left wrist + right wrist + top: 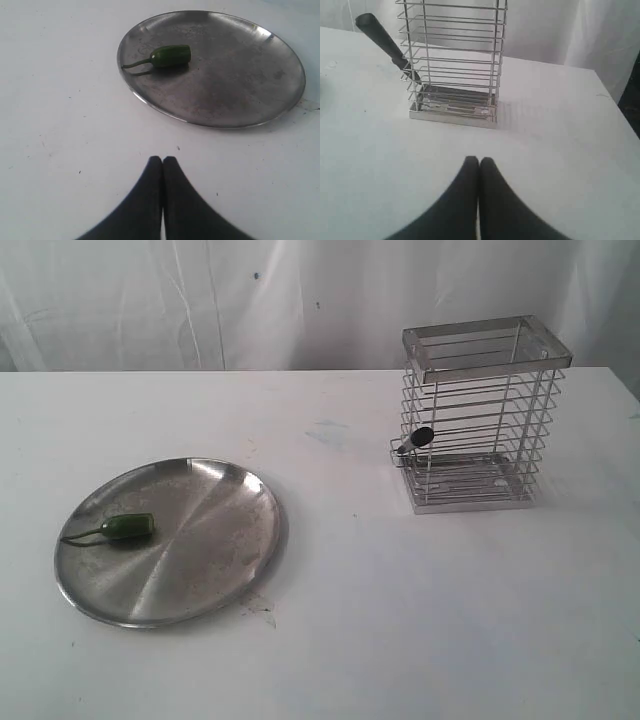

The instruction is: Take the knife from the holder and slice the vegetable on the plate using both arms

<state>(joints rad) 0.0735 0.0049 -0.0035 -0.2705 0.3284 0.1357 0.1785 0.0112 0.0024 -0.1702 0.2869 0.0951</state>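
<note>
On the white tabletop (400, 620), the holder (490, 365) stands upright, well apart from the plate (200, 540). The knife (415, 440) sits low in the holder, with its black handle protruding through the wire bars on the side facing the plate. Its long axis is slanted: the handle end is raised and points outward toward the plate side, and the blade end runs down toward the holder floor. The blade itself is hard to make out behind the bars.

The knife is judged light and stiff, with a smooth rounded handle that may slip. Grip the exposed handle and withdraw along the knife's own axis, because the bars confine the blade.

The vegetable (128, 528) lies on the part of the plate farthest from the holder. Its long axis runs roughly across the exterior view, with the stem pointing away from the holder and the blunt end toward it. It is judged small, light and glossy, and likely to slide on steel. Steady it near the stem end.

The left gripper (162, 162) hovers beside the plate and the right gripper (479, 162) faces the holder. Both sets of jaws are closed and hold nothing.
</note>
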